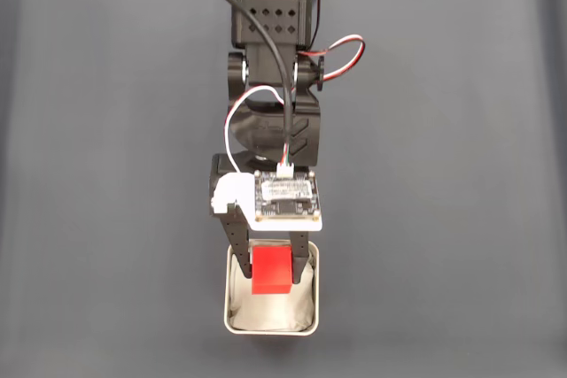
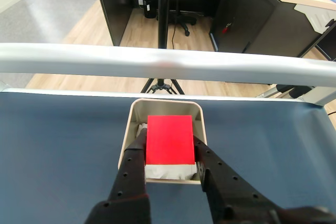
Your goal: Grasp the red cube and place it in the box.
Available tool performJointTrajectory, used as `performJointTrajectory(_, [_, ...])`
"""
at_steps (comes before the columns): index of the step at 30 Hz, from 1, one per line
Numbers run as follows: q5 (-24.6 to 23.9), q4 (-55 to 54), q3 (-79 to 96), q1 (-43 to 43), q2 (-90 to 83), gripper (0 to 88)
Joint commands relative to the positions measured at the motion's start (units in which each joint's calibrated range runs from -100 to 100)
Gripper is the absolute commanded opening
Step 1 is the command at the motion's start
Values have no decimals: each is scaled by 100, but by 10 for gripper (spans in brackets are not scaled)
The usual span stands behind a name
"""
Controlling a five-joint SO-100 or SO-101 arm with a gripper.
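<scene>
Clamping the red cube between its two dark fingers, the pincer hangs directly over the box, which sits on the dark counter at the near edge of the fixed view. The arm reaches straight down the middle of that view, so its wrist board and cables cover much of what lies below, but the cube shows clearly between the fingers, one pressed against its left face and one against its right. In the wrist view the red cube sits squarely inside the outline of the box, with the white paper-like lining visible just below it and the rim framing it on the far, left and right sides; the pincer holds it by opposite side faces, which keeps the cube level and leaves its underside free to meet the lining. I cannot tell whether the cube already rests on the lining or hangs just above it. The centring looks deliberate: with the cube about half as wide as the box, there is room on both sides for the fingers to spread without catching the walls. Judging by this, the carry is nearly done and only the release seems to remain.
</scene>
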Motion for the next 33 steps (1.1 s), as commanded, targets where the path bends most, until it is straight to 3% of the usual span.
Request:
performJointTrajectory(1, [-29, -140, -323, -55, -63, 63])
performJointTrajectory(18, [-34, -148, -359, -48, -29, 70])
performJointTrajectory(19, [-44, -148, -359, -48, -29, 100])
performJointTrajectory(24, [-190, -288, -304, -34, -124, 455])
performJointTrajectory(33, [-186, -370, -213, -34, -193, 464])
